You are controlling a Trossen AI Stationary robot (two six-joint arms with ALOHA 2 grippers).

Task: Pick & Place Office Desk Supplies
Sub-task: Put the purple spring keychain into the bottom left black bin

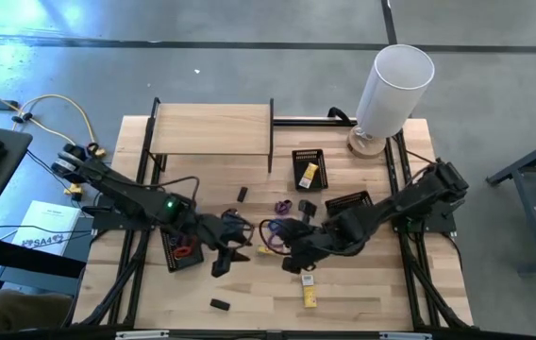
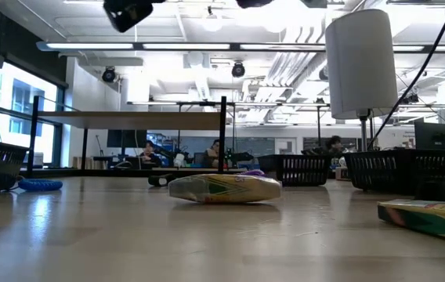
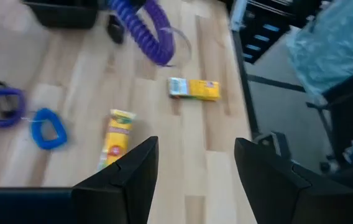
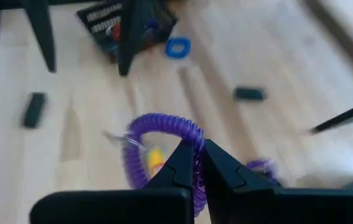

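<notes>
Mid-table, right gripper clenched on purple coil, lifted. Left gripper spread, empty, nearby. Few bits in trays; yellow packets, blue loop, black blocks still loose. Roughly halfway, I reckon.

Left hand apart, right hand seemingly pinched.

Even, bright light falls from ceiling lamps seen across the room in the low view, washing the ceiling nearly white. The desk shows only soft, faint shadows from above. Both wrist views are smeared with blur; the purple coil and the yellow packet look fuzzy.
</notes>
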